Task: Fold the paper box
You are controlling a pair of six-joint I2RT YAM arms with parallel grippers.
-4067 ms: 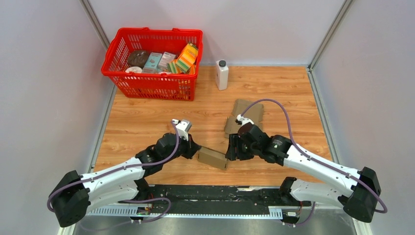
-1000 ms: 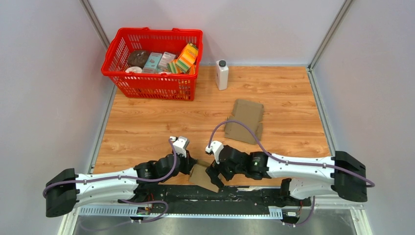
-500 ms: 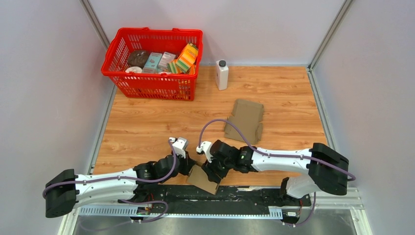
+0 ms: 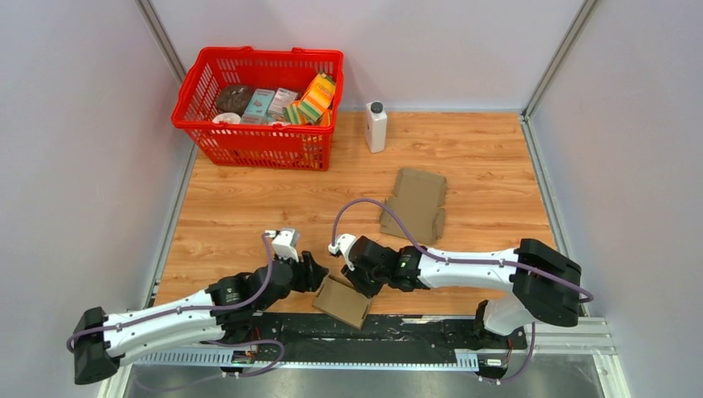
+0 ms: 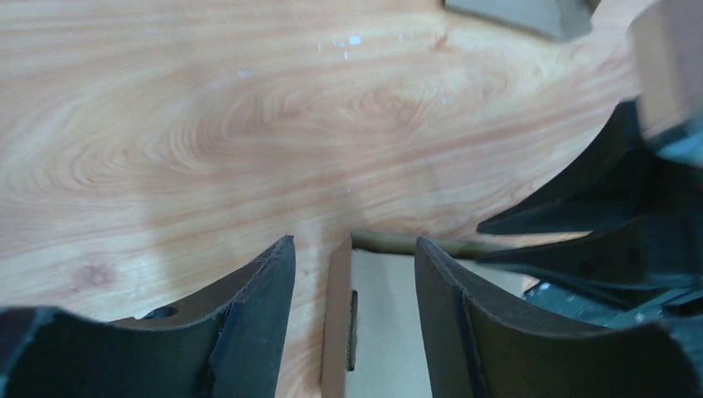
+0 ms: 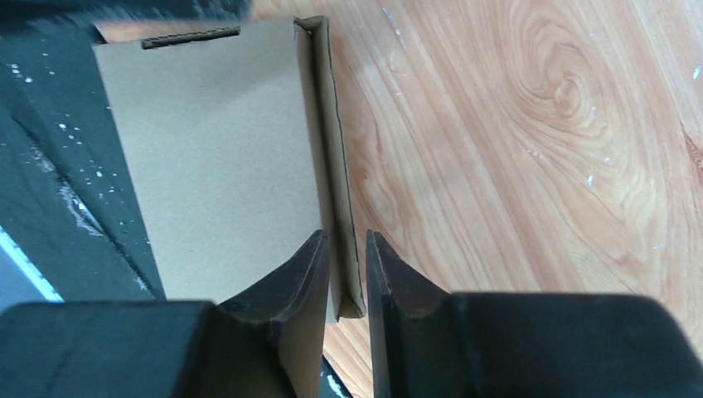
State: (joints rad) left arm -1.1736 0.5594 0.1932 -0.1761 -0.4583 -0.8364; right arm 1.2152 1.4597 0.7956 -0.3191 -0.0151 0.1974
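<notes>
Right wrist — right pincer nips paper box wall.

No text can be read. The packages in the red basket at the far left carry coloured print, too small to make out. The white bottle to its right and the paper box at the near edge show only plain faces.

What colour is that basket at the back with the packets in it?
Red; the basket shows best in the top external view.
</notes>
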